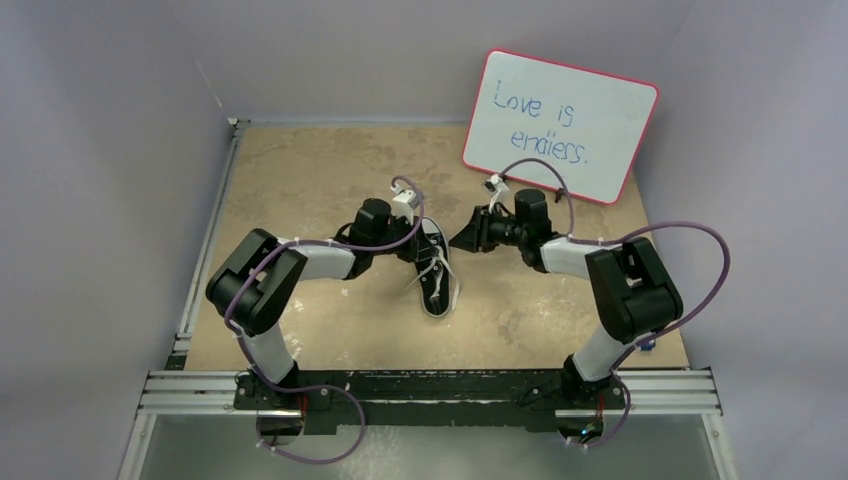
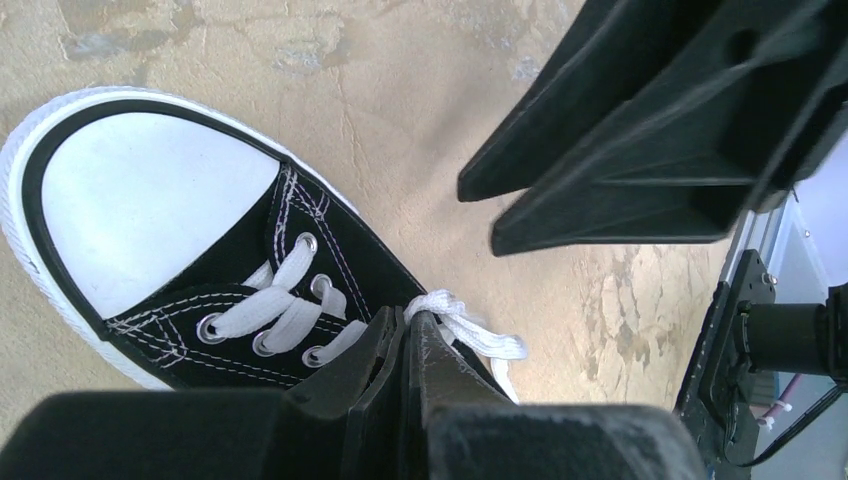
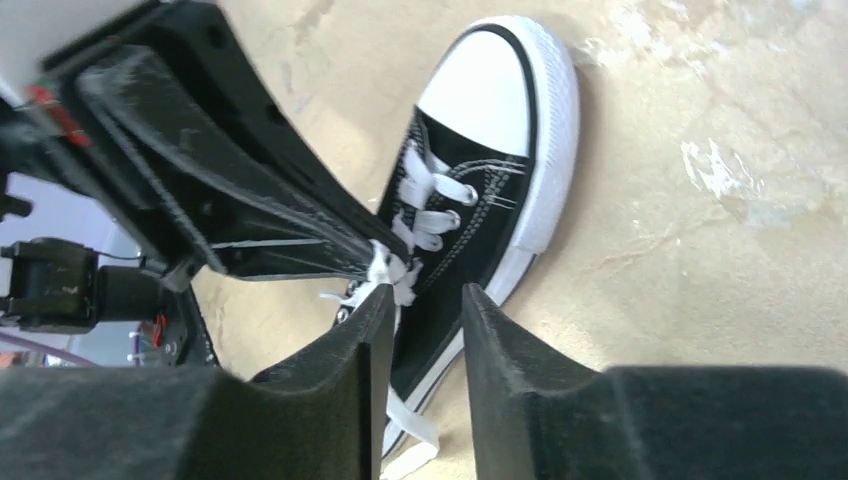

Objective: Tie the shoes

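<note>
The black canvas shoe (image 1: 436, 282) lies mid-table with its white toe cap (image 2: 150, 200) pointing away from the arm bases. My left gripper (image 1: 424, 252) hangs over its lacing, shut on a bunch of white lace (image 2: 470, 325) pinched at the fingertips (image 2: 428, 335). My right gripper (image 1: 466, 238) hovers just right of the shoe (image 3: 470, 200), facing the left one. Its jaws (image 3: 425, 295) stand open with nothing between them, and the pinched lace (image 3: 395, 272) sits just beyond its left fingertip. A loose lace end (image 3: 410, 440) trails beside the sole.
A whiteboard (image 1: 560, 125) with a red rim and handwriting leans at the back right. Grey walls enclose the tan table (image 1: 300, 170). A metal rail (image 1: 430, 385) carries both arm bases along the near edge.
</note>
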Controlling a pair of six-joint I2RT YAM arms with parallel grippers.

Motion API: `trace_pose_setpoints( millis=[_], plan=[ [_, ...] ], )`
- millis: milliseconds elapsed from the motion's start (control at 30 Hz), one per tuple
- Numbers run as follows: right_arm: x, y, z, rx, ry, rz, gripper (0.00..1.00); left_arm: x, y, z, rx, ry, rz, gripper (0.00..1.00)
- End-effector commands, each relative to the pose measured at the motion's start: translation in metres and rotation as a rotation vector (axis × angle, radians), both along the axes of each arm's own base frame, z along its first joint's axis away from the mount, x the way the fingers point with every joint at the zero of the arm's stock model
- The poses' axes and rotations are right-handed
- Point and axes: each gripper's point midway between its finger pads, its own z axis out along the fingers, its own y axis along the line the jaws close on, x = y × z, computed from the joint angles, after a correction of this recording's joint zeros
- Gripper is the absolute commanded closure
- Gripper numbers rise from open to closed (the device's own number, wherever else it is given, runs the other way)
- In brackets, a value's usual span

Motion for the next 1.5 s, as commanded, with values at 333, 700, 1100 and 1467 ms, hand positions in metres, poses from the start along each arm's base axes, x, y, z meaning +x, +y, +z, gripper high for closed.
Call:
trace_pose_setpoints(
  millis=[333, 700, 1100, 1467],
  plan=[
    [0.008, 0.017, -0.019, -0.093, -0.094, 0.135, 0.74, 0.0, -0.004, 0.012, -0.018, -0.064, -0.039, 1.0],
    [-0.009, 0.035, 0.005, 0.006, -0.161, 0.228, 0.75, -0.005, -0.007, 0.014, -0.038, -0.068, -0.072, 1.0],
    [-0.017, 0.04, 0.009, 0.046, -0.178, 0.26, 0.73, -0.011, -0.012, 0.02, -0.07, -0.076, -0.133, 1.0],
    [-0.011, 0.044, 0.005, 0.063, -0.166, 0.258, 0.69, -0.024, -0.017, 0.029, -0.138, -0.073, -0.19, 1.0]
  ],
)
